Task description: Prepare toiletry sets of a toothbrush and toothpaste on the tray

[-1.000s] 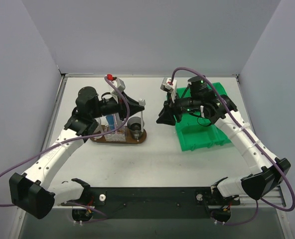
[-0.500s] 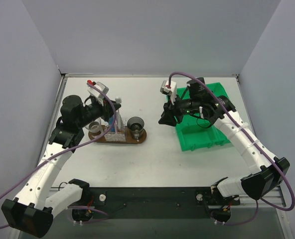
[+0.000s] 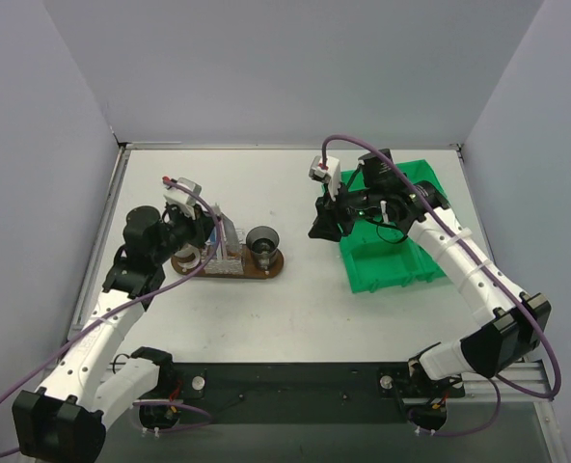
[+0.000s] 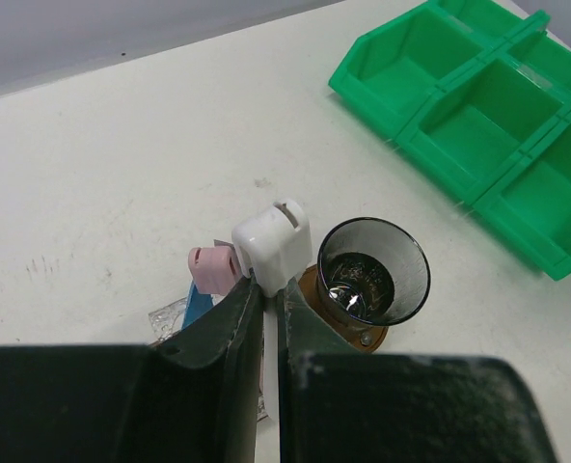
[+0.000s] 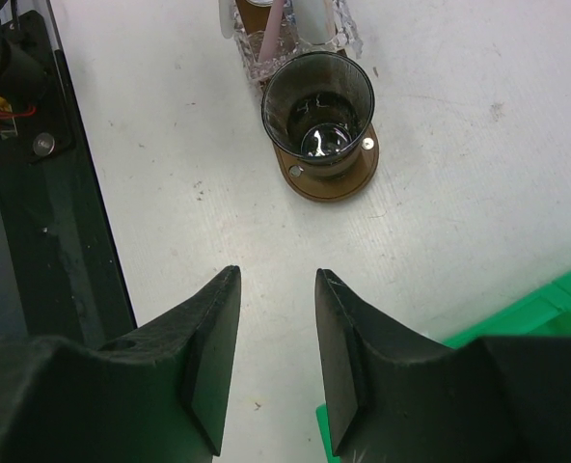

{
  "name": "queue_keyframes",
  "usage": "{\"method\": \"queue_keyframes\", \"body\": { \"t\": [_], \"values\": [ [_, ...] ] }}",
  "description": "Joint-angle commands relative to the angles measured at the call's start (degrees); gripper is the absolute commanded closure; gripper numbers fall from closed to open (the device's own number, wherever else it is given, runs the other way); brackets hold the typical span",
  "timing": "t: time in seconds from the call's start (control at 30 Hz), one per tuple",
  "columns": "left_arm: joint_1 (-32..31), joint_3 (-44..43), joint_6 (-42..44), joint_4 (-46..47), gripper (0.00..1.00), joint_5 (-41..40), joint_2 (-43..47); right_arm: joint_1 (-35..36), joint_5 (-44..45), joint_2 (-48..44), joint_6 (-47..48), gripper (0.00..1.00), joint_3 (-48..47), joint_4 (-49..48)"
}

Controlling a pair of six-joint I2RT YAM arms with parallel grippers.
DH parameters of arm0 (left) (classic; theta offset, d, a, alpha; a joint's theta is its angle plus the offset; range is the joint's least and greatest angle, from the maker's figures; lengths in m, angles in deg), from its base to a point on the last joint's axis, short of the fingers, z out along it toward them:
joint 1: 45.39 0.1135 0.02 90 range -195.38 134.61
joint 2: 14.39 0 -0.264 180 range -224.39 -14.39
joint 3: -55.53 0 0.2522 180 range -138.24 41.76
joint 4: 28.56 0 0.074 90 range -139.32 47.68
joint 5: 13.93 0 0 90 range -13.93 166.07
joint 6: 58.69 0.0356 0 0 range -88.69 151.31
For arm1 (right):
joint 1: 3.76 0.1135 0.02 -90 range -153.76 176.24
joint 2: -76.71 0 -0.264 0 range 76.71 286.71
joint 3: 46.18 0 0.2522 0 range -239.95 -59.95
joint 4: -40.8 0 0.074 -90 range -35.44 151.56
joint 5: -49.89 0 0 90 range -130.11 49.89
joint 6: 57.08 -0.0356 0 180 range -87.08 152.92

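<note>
Left gripper [image 4: 266,287] nearly shut, pinching the toothbrush [image 4: 272,241] over the tray [image 4: 349,334]. I'd lower it straight down beside the toothpaste [image 4: 199,307]. Right gripper [image 5: 276,282] half open, empty

Upright toothbrush [image 4: 271,249], toothpaste [image 4: 199,307] on tray [image 5: 348,181]

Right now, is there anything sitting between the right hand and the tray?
Nothing visible. The right hand is open over bare table, and the stretch from its fingertips to the near end of the tray holds nothing. A dark cup stands on that end.
</note>
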State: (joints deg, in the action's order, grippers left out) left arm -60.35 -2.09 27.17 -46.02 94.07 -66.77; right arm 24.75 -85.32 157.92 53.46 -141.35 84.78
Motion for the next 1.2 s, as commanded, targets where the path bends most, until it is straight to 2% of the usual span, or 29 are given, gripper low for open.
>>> {"method": "queue_keyframes", "body": {
  "t": [0.0,0.43,0.77,1.17],
  "values": [
    [1.0,1.0,-2.2,9.9,1.00,-1.1,0.9,-0.4,-1.1,0.5,1.1,0.67,0.3,-0.4],
    [2.6,-0.6,-3.3,11.3,1.00,0.4,0.5,-0.9,-1.1,1.2,1.3,0.67,0.5,-0.6],
    [3.3,3.6,-4.4,17.4,1.00,-0.2,-0.5,-1.2,-1.4,1.6,1.6,0.68,1.1,-0.8],
    [3.4,4.8,-2.5,16.9,1.00,0.1,-0.7,-1.5,-1.5,2.2,1.6,0.67,1.0,-0.9]
  ]
}}
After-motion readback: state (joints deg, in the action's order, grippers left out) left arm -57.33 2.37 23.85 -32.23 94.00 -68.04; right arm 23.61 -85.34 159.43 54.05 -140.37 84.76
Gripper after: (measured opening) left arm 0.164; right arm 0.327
